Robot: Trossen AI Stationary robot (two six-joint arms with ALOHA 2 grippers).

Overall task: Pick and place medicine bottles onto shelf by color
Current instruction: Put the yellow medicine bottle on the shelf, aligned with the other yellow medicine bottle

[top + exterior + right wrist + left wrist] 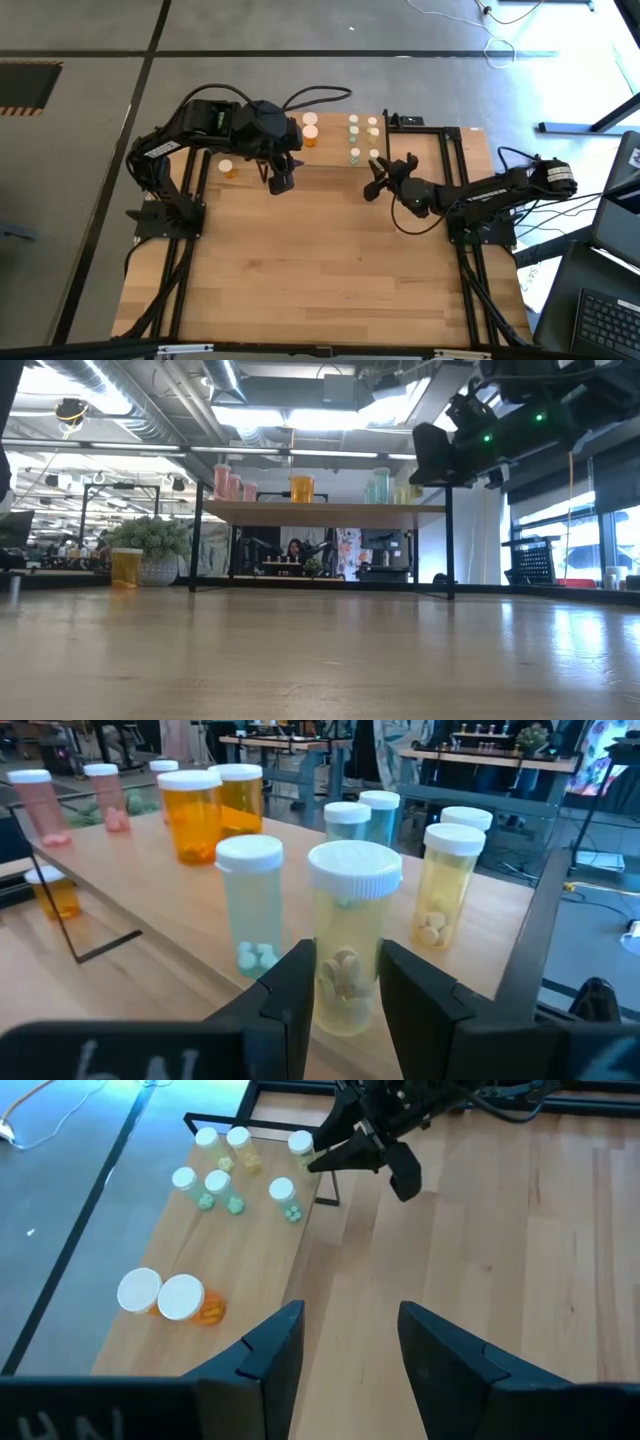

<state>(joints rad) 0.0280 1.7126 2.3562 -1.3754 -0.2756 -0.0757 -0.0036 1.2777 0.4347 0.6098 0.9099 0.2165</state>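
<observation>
Right now standing at the shelf's [330, 150] right end with the right gripper [374, 178], both fingers pressing on the sides of a pale yellow bottle [348, 945], upright, base seemingly resting on the board. Judging this as the setting-down step, among the pale-coloured group.

Crowding close on either side: a pale green bottle [250, 905] just beside one finger, a second yellow bottle [445, 885] just beside the other. Calling therefore for a small, even parting of the fingers, only enough to free the bottle, since a wide spread is likely brushing a neighbour and tipping it. Making sure first that the base is sitting flat and not overhanging the near edge. Then drawing straight back along the fingers' own line, away from the shelf, not sideways and not upward through the cap.

Further along the board: two orange bottles [190, 815] in the middle, pink bottles [40, 805] at the far end, so colour order appearing sound.

Waiting over the table [320, 260] just in front of the shelf: the left gripper [345, 1345], fingers parted and carrying nothing. Sitting on the table beside the shelf's left end: a lone orange bottle [229, 168], probably next, and nearer the left arm.
</observation>
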